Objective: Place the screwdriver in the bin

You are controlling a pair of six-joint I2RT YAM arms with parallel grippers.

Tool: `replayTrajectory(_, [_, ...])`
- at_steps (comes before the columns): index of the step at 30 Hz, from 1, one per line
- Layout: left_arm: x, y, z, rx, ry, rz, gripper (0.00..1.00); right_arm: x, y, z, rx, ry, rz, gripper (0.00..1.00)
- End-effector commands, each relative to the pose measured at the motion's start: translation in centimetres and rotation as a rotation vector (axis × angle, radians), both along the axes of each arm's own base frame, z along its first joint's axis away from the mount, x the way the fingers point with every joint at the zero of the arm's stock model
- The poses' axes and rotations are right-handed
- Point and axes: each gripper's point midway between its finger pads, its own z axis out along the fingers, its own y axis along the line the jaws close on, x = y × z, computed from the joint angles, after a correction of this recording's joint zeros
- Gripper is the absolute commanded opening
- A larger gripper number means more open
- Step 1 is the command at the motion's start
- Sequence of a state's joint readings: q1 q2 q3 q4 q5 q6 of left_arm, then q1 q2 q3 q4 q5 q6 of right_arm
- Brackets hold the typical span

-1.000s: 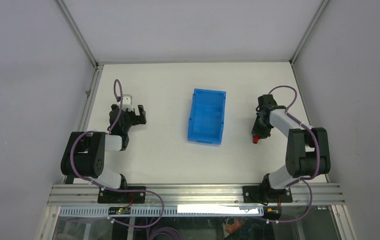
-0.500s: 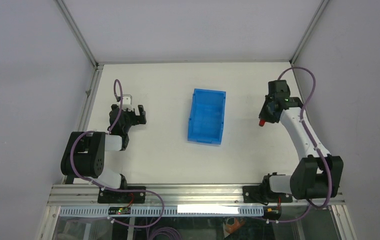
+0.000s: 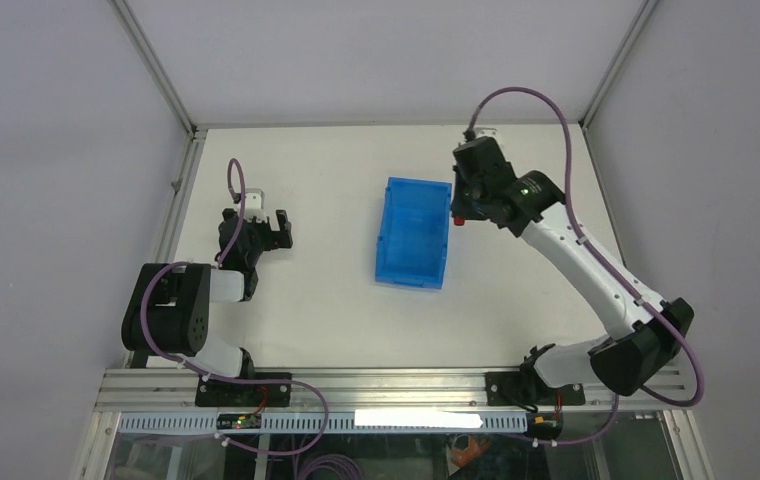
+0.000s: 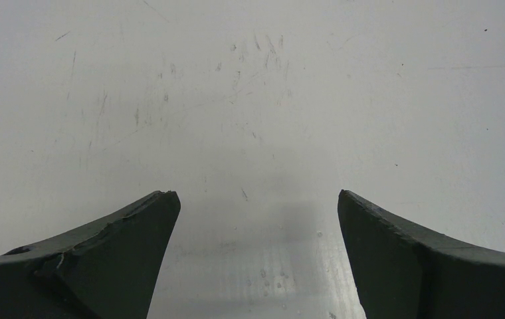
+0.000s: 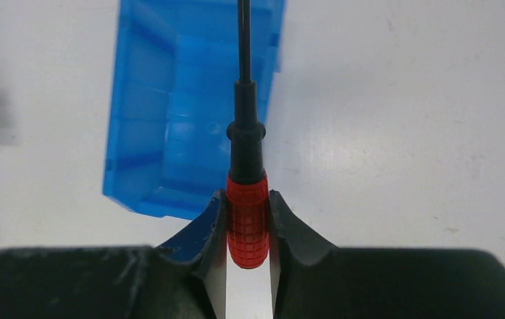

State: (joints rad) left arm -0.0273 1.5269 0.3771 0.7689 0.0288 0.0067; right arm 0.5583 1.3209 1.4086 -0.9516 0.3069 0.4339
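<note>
At far right corner of the rectangular bright blue plastic bin (image 3: 387, 235): my right gripper (image 3: 461, 210), raised off the white table (image 3: 326, 300).
Right fingers: clamped on the stubby red handle of the small dark-shafted screwdriver (image 5: 246, 199). Grip looks square in the wrist view.
Screwdriver: airborne, in the right gripper's grip. The shaft points toward the far side, roughly along the bin's right wall. From the top view I can't tell if the handle is over the cavity or just outside the wall.
Left gripper (image 4: 256, 194): fingers wide apart, nothing between them, low over bare table, well apart from the bin on its left side.
Bin: upright, nothing visible inside.
Done, my read: pick and lift, with the carry nearly at the bin.
Left to do: centre over the cavity, lower, release.
Watch: a release this near the wall could drop the screwdriver outside the bin.
</note>
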Motion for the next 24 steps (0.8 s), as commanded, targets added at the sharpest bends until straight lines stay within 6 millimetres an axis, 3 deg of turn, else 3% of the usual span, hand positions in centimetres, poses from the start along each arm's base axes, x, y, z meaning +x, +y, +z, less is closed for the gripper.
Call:
replayTrajectory(1, [0.6, -0.7, 1.8, -0.021, -0.061, -0.013, 0.99, 1.3, 4.2, 2.0, -0.009, -0.079, 0.038, 0.03])
replayTrajectory(4, [0.6, -0.7, 1.8, -0.021, -0.061, -0.014, 0.99, 2.1, 6.6, 1.4, 0.001, -0.083, 0.079, 0.04])
replayTrajectory(7, [0.6, -0.7, 1.8, -0.021, -0.061, -0.014, 0.99, 2.6, 8.3, -0.6, -0.008, -0.068, 0.095, 0.07])
replayTrajectory(19, [0.6, -0.6, 1.7, -0.021, -0.06, -0.012, 0.99, 2.8, 11.8, -13.2, -0.026, 0.13, 0.104, 0.07])
replayTrajectory(24, [0.6, -0.7, 1.8, -0.021, -0.061, -0.015, 0.99, 2.6, 11.9, -18.4, -0.072, 0.222, 0.064, 0.07])
